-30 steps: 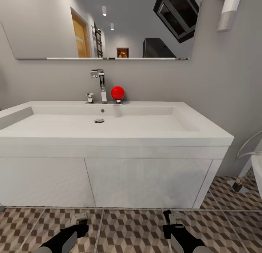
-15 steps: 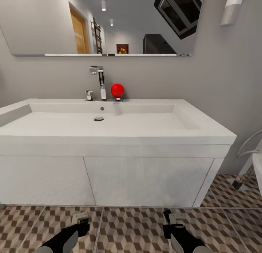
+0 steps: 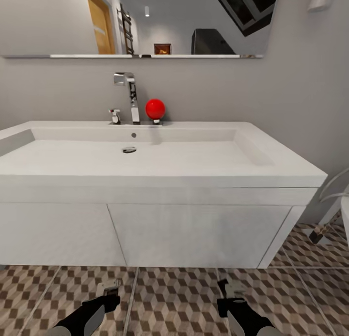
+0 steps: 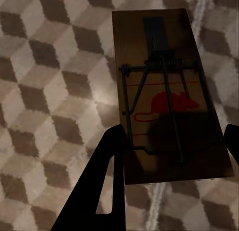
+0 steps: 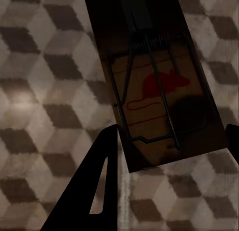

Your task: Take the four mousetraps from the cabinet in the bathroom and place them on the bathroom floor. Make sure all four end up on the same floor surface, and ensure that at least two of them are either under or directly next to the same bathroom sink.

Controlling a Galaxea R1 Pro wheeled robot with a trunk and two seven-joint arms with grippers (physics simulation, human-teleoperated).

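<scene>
Cube-tiled bathroom floor [image 3: 174,297] before the sink [image 3: 160,161]; each end effector, left [image 4: 169,146] and right [image 5: 169,141], clamping a mousetrap [image 4: 164,91].

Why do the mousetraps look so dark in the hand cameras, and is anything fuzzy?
Left wrist view: the mousetrap is dim, its near end in shadow, with a pale glow on the floor tiles. Right wrist view: that mousetrap is darker still and soft-edged. Head view: the sink is brightly, evenly lit and sharp.

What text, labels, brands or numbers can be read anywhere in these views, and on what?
No words or numbers are readable.
Mousetrap in left gripper: a red mouse silhouette and thin red outline, no lettering.
Mousetrap in right gripper: the same red mouse mark, no lettering.
Sink, tap and red ball: no markings.
</scene>
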